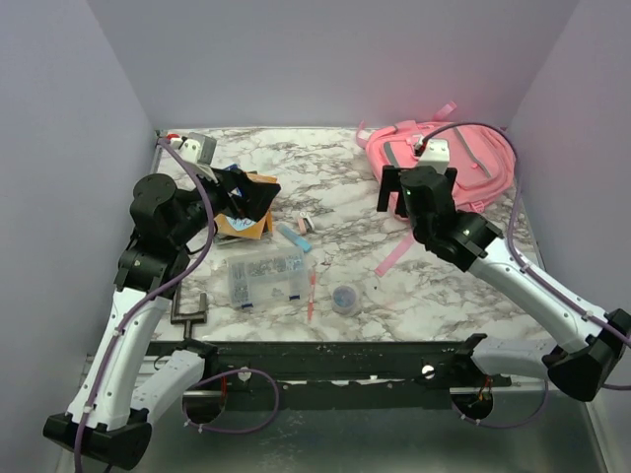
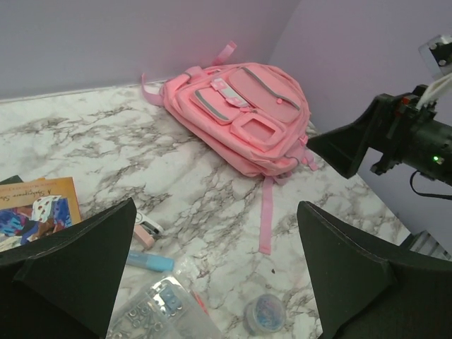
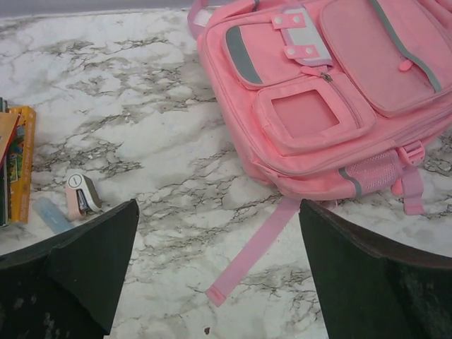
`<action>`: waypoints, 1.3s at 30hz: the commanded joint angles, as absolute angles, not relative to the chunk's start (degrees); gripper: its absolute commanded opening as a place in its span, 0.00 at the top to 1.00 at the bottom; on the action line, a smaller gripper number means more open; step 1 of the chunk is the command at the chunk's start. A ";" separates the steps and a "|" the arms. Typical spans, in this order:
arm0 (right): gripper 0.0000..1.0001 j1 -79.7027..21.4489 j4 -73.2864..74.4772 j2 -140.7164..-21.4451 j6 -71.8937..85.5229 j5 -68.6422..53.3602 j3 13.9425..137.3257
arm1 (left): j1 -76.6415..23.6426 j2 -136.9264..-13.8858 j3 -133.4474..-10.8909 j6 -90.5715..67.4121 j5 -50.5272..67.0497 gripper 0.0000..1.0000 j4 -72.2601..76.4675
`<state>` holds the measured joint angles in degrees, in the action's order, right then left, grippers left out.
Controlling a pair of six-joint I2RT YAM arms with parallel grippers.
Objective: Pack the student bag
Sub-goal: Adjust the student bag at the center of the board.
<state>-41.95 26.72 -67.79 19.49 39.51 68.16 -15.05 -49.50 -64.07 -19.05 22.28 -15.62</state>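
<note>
The student bag (image 1: 454, 163) lies flat in the far right corner of the table (image 1: 335, 163). It looks soft, floppy and likely light. Its top loop (image 2: 227, 51) seems a good place to grab. The right pincer (image 1: 416, 189) hangs near it, wide open and empty. The left pincer (image 1: 253, 197) is open too, above a book (image 1: 245, 227). A loose strap (image 1: 392, 256) may get in the way.
</note>
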 commanded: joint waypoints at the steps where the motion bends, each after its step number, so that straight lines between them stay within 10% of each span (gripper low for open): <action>1: 0.00 -42.10 29.39 -71.92 21.09 43.64 71.17 | -17.44 -49.53 -65.80 -19.19 24.54 0.02 -15.38; 18: 0.00 6.59 16.39 -83.77 39.85 5.76 64.46 | -24.03 -53.77 -66.88 -19.16 22.70 0.02 -18.03; 35: 0.03 16.58 9.91 -109.49 39.93 4.32 74.03 | -25.49 -56.38 -67.81 -20.87 25.79 0.02 -18.48; 39: 0.24 18.12 4.47 -109.99 45.09 -2.03 69.33 | -25.45 -57.10 -67.84 -21.25 25.86 0.02 -18.51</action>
